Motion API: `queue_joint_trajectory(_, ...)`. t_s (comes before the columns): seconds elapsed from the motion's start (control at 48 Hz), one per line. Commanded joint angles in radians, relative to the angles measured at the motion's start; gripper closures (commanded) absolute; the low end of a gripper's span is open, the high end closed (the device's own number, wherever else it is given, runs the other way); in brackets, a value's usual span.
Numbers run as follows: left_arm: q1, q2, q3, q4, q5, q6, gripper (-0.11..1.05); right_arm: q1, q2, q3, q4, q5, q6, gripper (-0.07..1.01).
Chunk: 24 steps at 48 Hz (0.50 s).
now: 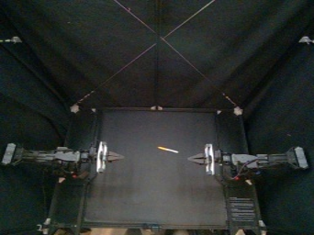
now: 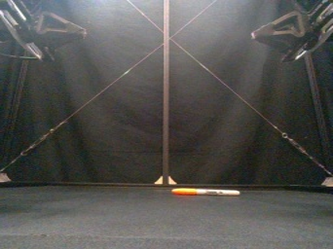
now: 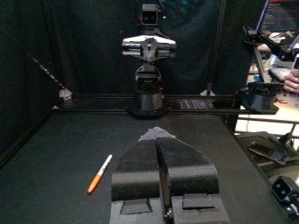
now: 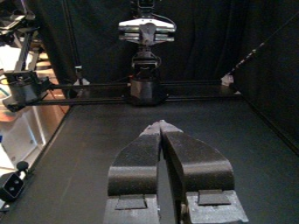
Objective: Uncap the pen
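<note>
One marker pen (image 1: 170, 150) lies flat near the middle of the table, between the two arms. In the front view the pen (image 2: 205, 192) shows an orange part on the left and a white part on the right. The left gripper (image 1: 119, 158) hovers left of it, shut and holding nothing; its wrist view has the pen (image 3: 100, 173) lying beside the closed jaws of the left gripper (image 3: 158, 131). The right gripper (image 1: 193, 158) hangs right of the pen, also shut and holding nothing. The pen does not show in the right wrist view, where the right gripper (image 4: 156, 125) points across the table.
Both arms are raised well above the table, seen at the upper corners of the front view. The black table (image 1: 135, 197) has bare surface all round the pen. Curtains close the back and sides.
</note>
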Motion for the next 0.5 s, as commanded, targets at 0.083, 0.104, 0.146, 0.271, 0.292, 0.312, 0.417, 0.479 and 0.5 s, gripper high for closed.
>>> queue_joint_trajectory(0.083, 0.015, 0.081, -0.052, -0.002, -0.075, 0.0046, 0.97, -0.035, 0.091, -0.006, 0.014, -0.002, 0.012, 0.96)
queue_joint_trajectory(0.104, 0.020, 0.095, -0.057, -0.002, -0.081, 0.0061, 0.96, -0.044, 0.107, -0.008, 0.018, -0.002, 0.012, 0.95)
queue_joint_trajectory(0.146, 0.034, 0.127, -0.071, 0.000, -0.087, 0.0077, 0.95, -0.071, 0.158, -0.014, 0.032, -0.002, 0.014, 0.95)
queue_joint_trajectory(0.271, 0.086, 0.239, -0.112, 0.002, -0.089, 0.0077, 0.94, -0.132, 0.278, -0.037, 0.075, -0.002, 0.012, 0.95)
queue_joint_trajectory(0.292, 0.094, 0.256, -0.118, 0.002, -0.089, 0.0077, 0.93, -0.141, 0.296, -0.041, 0.083, -0.002, 0.012, 0.94)
queue_joint_trajectory(0.312, 0.103, 0.273, -0.121, 0.002, -0.089, 0.0077, 0.93, -0.152, 0.316, -0.048, 0.089, -0.002, 0.012, 0.94)
queue_joint_trajectory(0.417, 0.140, 0.347, -0.140, 0.003, -0.089, 0.0077, 0.93, -0.190, 0.399, -0.077, 0.103, 0.002, 0.012, 0.94)
queue_joint_trajectory(0.479, 0.155, 0.393, -0.149, 0.003, -0.089, 0.0077, 0.93, -0.213, 0.451, -0.097, 0.107, 0.009, 0.012, 0.94)
queue_joint_trajectory(0.5, 0.156, 0.405, -0.150, 0.003, -0.089, 0.0077, 0.93, -0.219, 0.465, -0.103, 0.109, 0.012, 0.012, 0.94)
